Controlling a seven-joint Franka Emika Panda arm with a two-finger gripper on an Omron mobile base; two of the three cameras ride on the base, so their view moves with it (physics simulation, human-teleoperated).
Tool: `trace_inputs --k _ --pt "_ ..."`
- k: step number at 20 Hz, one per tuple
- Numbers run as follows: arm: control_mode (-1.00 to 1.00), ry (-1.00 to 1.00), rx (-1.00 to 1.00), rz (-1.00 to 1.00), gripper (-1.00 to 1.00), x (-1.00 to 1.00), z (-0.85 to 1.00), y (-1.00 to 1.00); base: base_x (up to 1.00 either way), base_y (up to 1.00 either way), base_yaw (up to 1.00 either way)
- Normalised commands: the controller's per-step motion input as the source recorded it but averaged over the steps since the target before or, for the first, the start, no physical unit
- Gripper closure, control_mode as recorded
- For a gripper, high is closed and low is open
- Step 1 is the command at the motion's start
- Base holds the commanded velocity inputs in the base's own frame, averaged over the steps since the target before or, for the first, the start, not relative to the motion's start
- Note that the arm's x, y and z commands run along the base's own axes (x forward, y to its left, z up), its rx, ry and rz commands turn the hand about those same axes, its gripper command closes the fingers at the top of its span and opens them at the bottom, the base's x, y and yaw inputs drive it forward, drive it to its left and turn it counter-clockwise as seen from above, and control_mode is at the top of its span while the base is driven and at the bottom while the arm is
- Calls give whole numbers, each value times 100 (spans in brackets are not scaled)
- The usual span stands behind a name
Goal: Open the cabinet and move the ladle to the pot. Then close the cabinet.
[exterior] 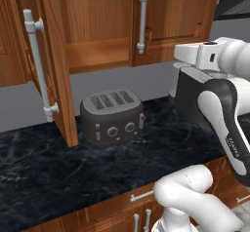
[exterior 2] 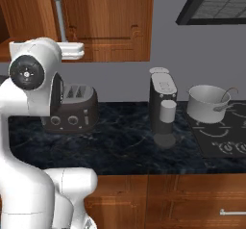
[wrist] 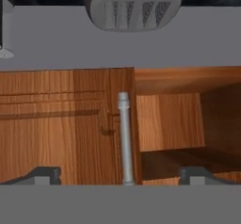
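1. Brown wood fills most of what I see from the hand camera: the cabinet (wrist: pixel 61 124) hangs upside down there, its closed right door with a silver bar handle (wrist: pixel 125 140) running straight up between my two finger tips.
2. The claw (wrist: pixel 120 176) is released, jaws spread wide with the handle centred between them and not touched by either tip, as far as I can tell.
3. From the left base camera, the cabinet's left door (exterior: pixel 53 60) stands swung out toward me, edge-on, and the shelf (exterior: pixel 97 55) behind it looks bare.
4. The ladle (exterior 2: pixel 225 101) already sits in the pot (exterior 2: pixel 207 103) on the stovetop at the far right, its curved handle leaning over the rim. I judge the moving step done.
5. So I take the step in hand to be closing the cabinet, yet my claw faces the door that is already shut.
6. The next move calls for shifting across to the open left door and pushing it flat, or catching its long handle (exterior: pixel 39 65) and swinging it home.
7. The toaster (exterior: pixel 112 116) stands on the dark marble desk (exterior: pixel 44 177) just below that door; I would keep the arm above it.
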Motion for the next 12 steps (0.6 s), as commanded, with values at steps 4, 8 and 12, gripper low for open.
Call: trace_inputs --k 4,8,12 --pt "-100 0 -18 -16 -100 -100 2 69 0 0 0" --pt "-100 0 -19 -14 -100 -100 0 55 0 0 0" --pt "-100 0 -14 -8 -100 -100 -20 49 0 0 0"
